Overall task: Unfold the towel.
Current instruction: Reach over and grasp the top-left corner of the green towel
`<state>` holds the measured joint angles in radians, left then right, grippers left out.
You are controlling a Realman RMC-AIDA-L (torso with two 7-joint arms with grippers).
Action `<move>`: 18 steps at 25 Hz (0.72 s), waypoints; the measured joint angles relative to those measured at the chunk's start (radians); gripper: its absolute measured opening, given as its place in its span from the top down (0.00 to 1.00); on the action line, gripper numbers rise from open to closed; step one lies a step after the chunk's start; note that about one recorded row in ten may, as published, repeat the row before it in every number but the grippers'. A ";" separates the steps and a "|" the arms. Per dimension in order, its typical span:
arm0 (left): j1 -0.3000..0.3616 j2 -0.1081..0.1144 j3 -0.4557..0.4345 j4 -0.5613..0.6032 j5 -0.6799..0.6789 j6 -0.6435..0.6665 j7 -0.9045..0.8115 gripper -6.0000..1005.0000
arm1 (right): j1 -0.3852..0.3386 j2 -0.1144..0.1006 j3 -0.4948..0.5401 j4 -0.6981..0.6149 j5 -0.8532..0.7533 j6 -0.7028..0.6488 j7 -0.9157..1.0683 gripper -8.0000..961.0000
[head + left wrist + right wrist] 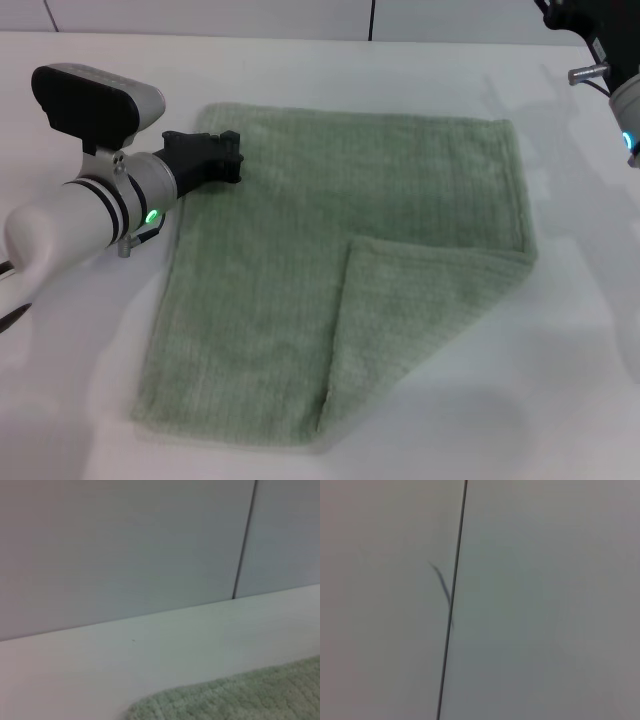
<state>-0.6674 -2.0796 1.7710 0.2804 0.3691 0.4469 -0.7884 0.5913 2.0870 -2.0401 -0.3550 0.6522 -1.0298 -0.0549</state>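
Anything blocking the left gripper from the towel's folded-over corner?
Nothing visible. The left gripper sits at the far-left edge of the towel; only flat towel lies between it and the folded flap at the near right. The right gripper is out of view, its arm at the far right.

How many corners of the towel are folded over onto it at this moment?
1. The near right corner of the towel lies folded over as a flap. The far left corner lies flat just beyond the left gripper.
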 joint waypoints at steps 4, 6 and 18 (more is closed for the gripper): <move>0.000 0.000 0.016 0.003 0.000 -0.001 0.000 1.00 | 0.000 -0.003 0.000 -0.048 0.000 0.070 0.003 0.15; 0.000 0.000 0.019 0.006 -0.003 -0.002 0.000 1.00 | 0.000 -0.004 0.000 -0.059 -0.001 0.083 0.004 0.15; 0.013 0.001 0.021 0.033 0.001 -0.002 -0.018 1.00 | -0.045 -0.019 0.076 -0.375 -0.159 0.475 0.004 0.15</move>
<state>-0.6546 -2.0789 1.7918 0.3135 0.3697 0.4451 -0.8067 0.5461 2.0678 -1.9639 -0.7299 0.4928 -0.5552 -0.0505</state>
